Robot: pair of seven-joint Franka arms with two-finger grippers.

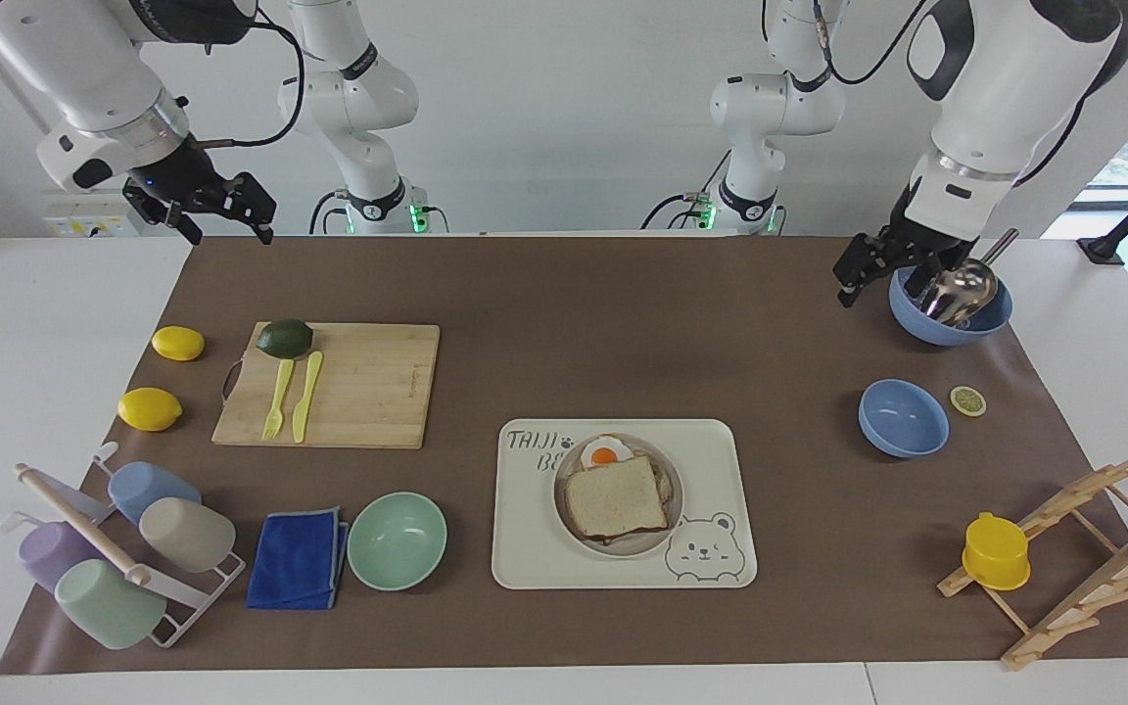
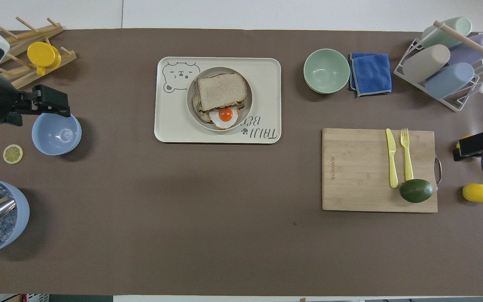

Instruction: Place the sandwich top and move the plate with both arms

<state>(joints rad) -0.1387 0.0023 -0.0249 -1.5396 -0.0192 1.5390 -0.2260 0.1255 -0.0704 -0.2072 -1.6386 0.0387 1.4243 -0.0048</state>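
Observation:
The sandwich top (image 1: 615, 495) lies flat on the egg slice (image 1: 606, 453) on the plate (image 1: 625, 547), which sits on the cream bear tray (image 1: 716, 460). In the overhead view the sandwich top (image 2: 220, 86) covers most of the plate (image 2: 242, 119), with the egg (image 2: 225, 114) sticking out toward the robots. My left gripper (image 1: 866, 282) is open and empty, raised over the mat beside the small blue bowl; it also shows in the overhead view (image 2: 55, 105). My right gripper (image 1: 229, 233) waits open and empty, raised over the mat's corner by the lemons, and shows in the overhead view (image 2: 459, 152).
A small blue bowl (image 1: 903, 418), a lemon slice (image 1: 967, 400) and a large blue bowl with a metal scoop (image 1: 951, 299) stand at the left arm's end. A mint bowl (image 1: 397, 540), blue cloth (image 1: 298, 558), cup rack (image 1: 123, 548) and cutting board (image 1: 339, 384) are toward the right arm's end.

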